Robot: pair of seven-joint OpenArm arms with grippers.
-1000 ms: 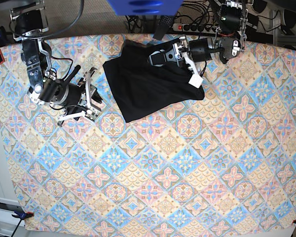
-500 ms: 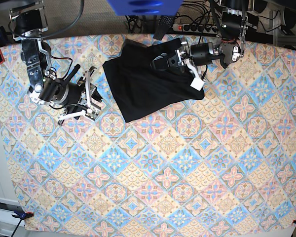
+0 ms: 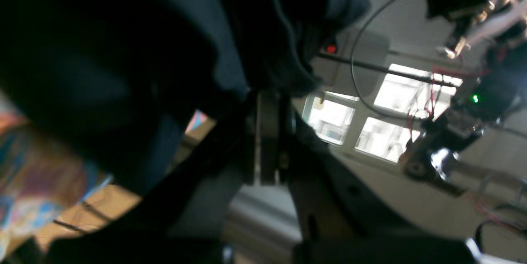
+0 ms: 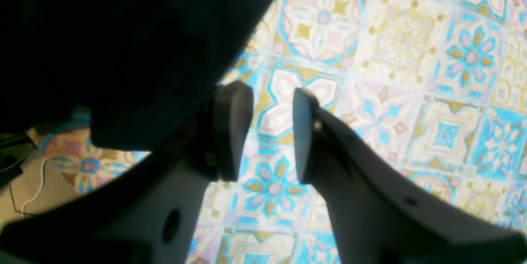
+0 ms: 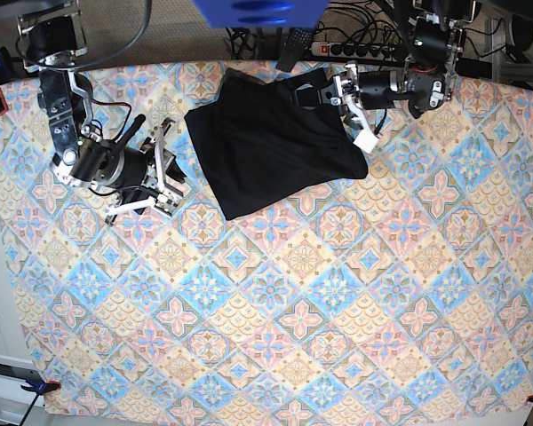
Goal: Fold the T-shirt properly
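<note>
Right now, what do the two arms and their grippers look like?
Both arms are black with silver metal joints. The right gripper has pale grey fingers with dark rounded pads. The left gripper has white finger parts, and a green indicator light glows on the right arm.

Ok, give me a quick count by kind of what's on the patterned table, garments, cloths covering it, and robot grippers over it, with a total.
Garments: 1, the black T-shirt.
Table coverings: 1, the patterned tablecloth.
Grippers: 2, the left gripper shut above the T-shirt, holding nothing, and the right gripper open beside the shirt, holding nothing.
Total: 4.
</note>
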